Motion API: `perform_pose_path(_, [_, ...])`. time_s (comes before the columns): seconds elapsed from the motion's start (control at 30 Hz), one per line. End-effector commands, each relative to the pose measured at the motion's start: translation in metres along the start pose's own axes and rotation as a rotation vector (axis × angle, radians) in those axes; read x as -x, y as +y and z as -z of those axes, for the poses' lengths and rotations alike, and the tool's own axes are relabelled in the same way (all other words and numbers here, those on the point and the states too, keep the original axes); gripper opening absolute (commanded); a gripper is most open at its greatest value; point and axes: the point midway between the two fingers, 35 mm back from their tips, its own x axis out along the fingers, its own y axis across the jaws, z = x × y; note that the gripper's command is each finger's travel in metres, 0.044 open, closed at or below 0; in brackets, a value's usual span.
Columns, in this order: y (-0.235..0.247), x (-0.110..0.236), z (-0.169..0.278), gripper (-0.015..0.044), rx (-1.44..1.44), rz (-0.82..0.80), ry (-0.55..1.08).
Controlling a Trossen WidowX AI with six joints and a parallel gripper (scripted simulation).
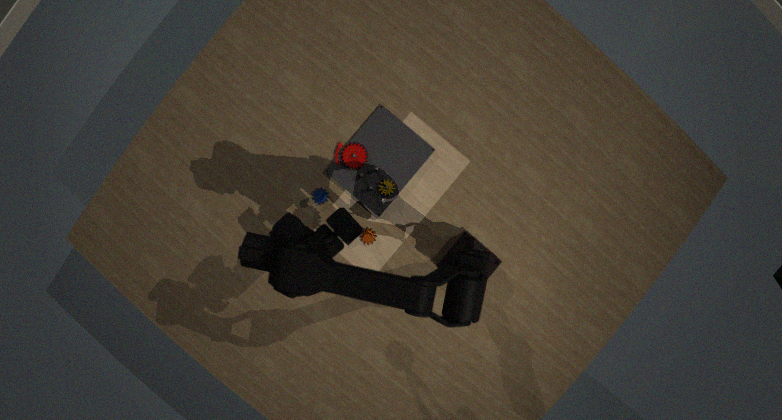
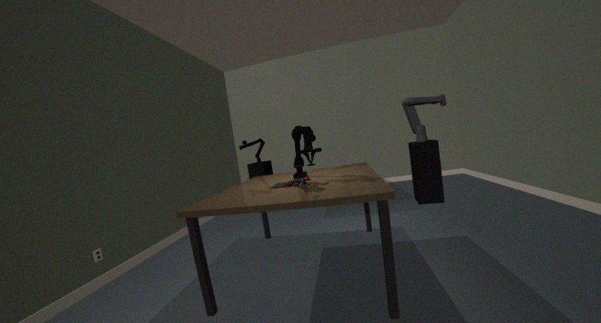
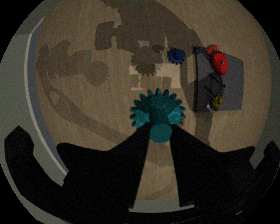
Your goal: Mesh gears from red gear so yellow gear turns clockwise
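My gripper (image 3: 159, 127) (image 2: 310, 161) is shut on a teal gear (image 3: 157, 106) (image 2: 310, 164) and holds it well above the table. The grey board (image 1: 391, 135) (image 3: 232, 85) carries the red gear (image 1: 356, 153) (image 3: 219, 63) near one edge and the yellow gear (image 1: 389, 185) (image 3: 217, 99) near one corner. Dark short pegs (image 3: 211, 90) stand between them. A loose blue gear (image 1: 319, 196) (image 3: 176, 55) (image 2: 303, 181) stands on the table beside the board. A loose orange gear (image 1: 368, 236) (image 2: 307, 178) stands near the arm; the teal gear mostly hides it in the wrist view.
The arm (image 1: 360, 283) (image 2: 297, 148) reaches over the wooden table (image 1: 492, 116) (image 2: 252, 199), on the board's yellow-gear side. Its shadow covers part of the board. Two other arms (image 2: 413, 114) (image 2: 261, 146) stand on pedestals off the table.
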Motion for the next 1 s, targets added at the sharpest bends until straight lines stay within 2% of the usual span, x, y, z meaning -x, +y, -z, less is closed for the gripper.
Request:
perform_pose_path(0.0, [-0.001, 0.011, 0.001, 0.0000, -0.005, -0.006, -0.007])
perform_pose_path(0.23, [-0.003, 0.018, 0.002, 0.0000, -0.006, -0.006, -0.007])
perform_pose_path(0.97, [-0.047, -0.003, -0.024, 0.0000, -0.016, -0.006, -0.008])
